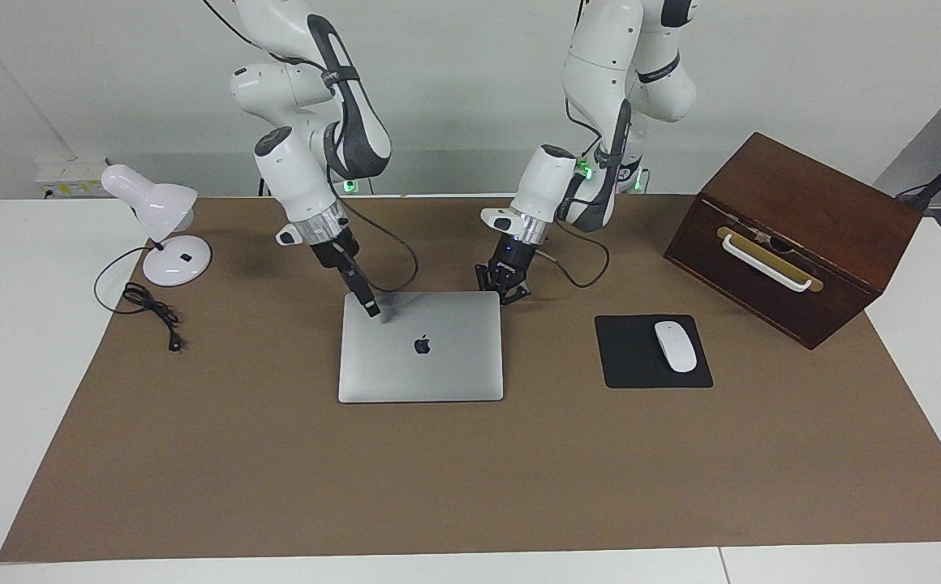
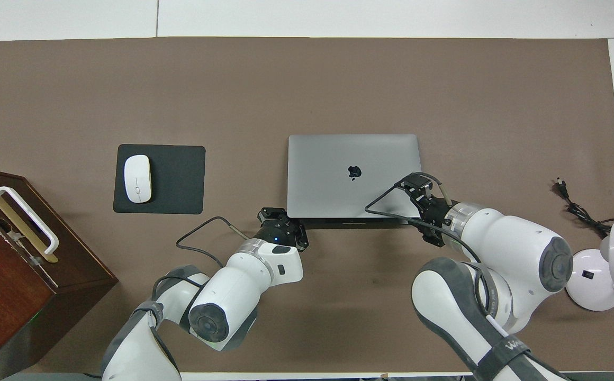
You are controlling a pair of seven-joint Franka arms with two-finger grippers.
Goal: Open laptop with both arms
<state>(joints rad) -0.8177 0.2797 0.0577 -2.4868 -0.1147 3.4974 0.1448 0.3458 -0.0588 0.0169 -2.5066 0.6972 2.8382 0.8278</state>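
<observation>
Currently I have the closed left gripper (image 1: 508,294) at the still-shut laptop (image 1: 421,347) corner, frame centre; right gripper (image 1: 371,307), fingers unreadable, on the lid. Next: lift the lid edge.

A black mouse pad (image 1: 654,351) lies on the brown table cover (image 1: 470,478) with a white mouse (image 1: 675,346) on it — toward the left arm's end. Beside it stands a wooden box (image 1: 795,235) with a white handle (image 1: 765,263). Toward the right arm's end — a white desk lamp (image 1: 158,227) and its black cord (image 1: 150,311).
</observation>
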